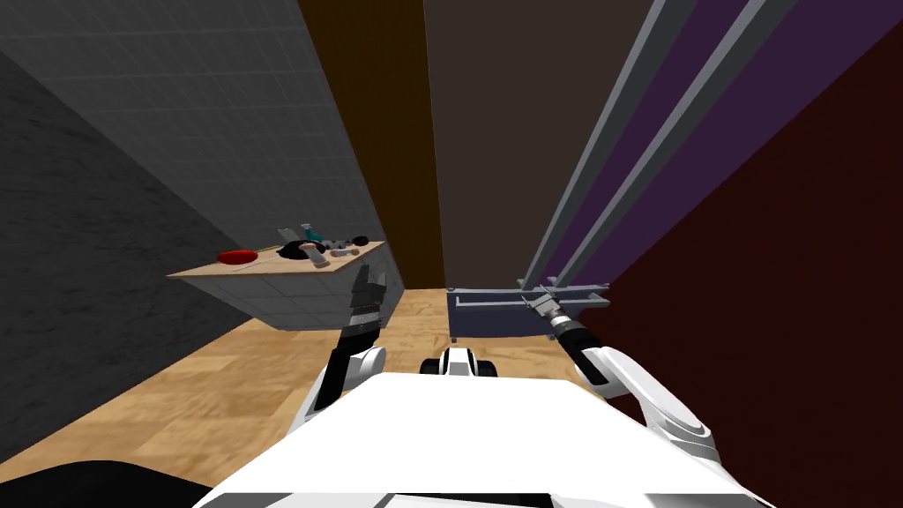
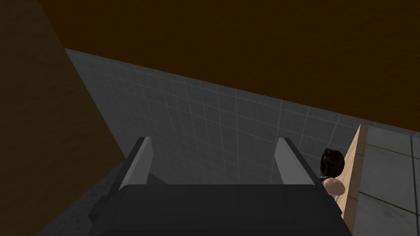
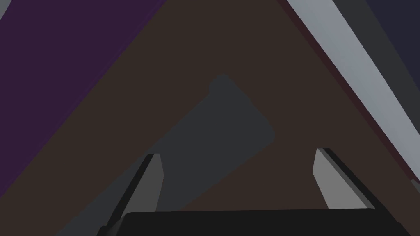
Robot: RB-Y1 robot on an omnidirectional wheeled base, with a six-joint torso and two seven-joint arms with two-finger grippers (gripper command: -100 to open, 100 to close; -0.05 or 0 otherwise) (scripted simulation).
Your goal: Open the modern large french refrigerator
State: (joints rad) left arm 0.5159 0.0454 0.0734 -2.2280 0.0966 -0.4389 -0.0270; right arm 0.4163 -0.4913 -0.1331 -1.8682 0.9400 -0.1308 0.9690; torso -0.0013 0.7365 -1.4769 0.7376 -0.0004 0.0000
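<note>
Right claw (image 3: 238,162) just beside refrigerator handle (image 3: 354,61)

The refrigerator (image 1: 705,132) stands upright on the wooden floor (image 1: 220,388), ahead of me and to my right, its tall door fronts dark purple. Two long light grey bar handles (image 1: 608,141) run up it side by side. Below them a dark blue drawer front (image 1: 489,321) carries a horizontal grey handle (image 1: 485,301); I cannot tell whether any door is ajar.

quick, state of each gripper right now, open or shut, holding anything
Left gripper: open, holding nothing.
Right gripper: open, holding nothing.
</note>
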